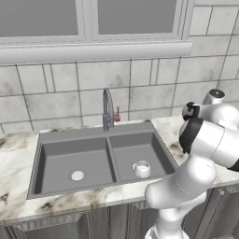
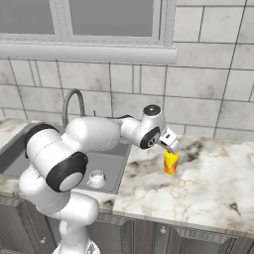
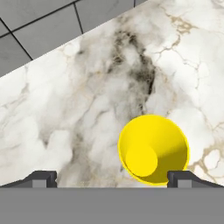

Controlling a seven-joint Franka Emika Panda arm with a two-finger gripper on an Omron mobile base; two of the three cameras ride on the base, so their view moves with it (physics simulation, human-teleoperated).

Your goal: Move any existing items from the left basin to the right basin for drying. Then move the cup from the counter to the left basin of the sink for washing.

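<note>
Yellow cup (image 3: 153, 149) upright on counter (image 3: 87, 109), at 1 o'clock off the wide-open, empty gripper (image 3: 111, 178), probably lining up to grab it.

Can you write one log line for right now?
gripper: open above cup | cup: on counter | mug: right basin

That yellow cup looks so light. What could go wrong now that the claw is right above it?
1. In the hand view the small yellow tapered cup sits off-centre toward one dark fingertip of the open gripper; descending, that finger might clip the rim and tip it over on the marble counter.
2. The white mug occupies the narrower basin; carrying the cup over it risks a knock.
</note>
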